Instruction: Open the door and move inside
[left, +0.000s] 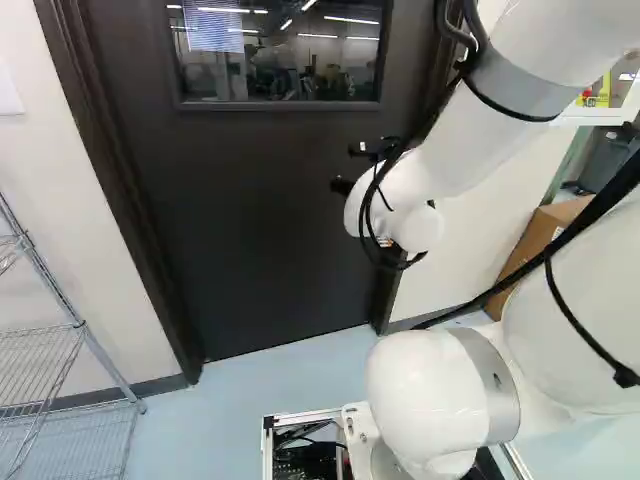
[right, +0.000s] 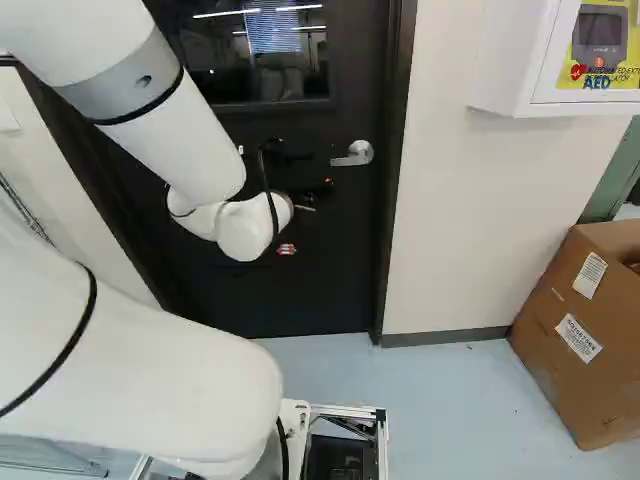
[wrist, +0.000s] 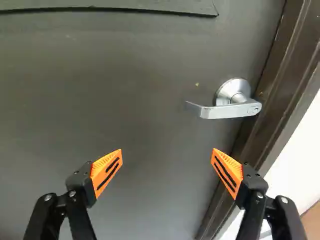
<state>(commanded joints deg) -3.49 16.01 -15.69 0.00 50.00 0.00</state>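
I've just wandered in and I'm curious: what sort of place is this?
Probably a lab or workshop, judging by the wire rack, the cardboard box on the floor, and the dark door with its window.

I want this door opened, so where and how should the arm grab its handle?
Best gripped, I'd judge, midway along the lever bar, from straight in front, pinched above and below: the slim bar runs roughly level and stands off the door. The gripper would likely need rolling first.

Near-black door (left: 260, 210) (handle (wrist: 225, 111) silver)
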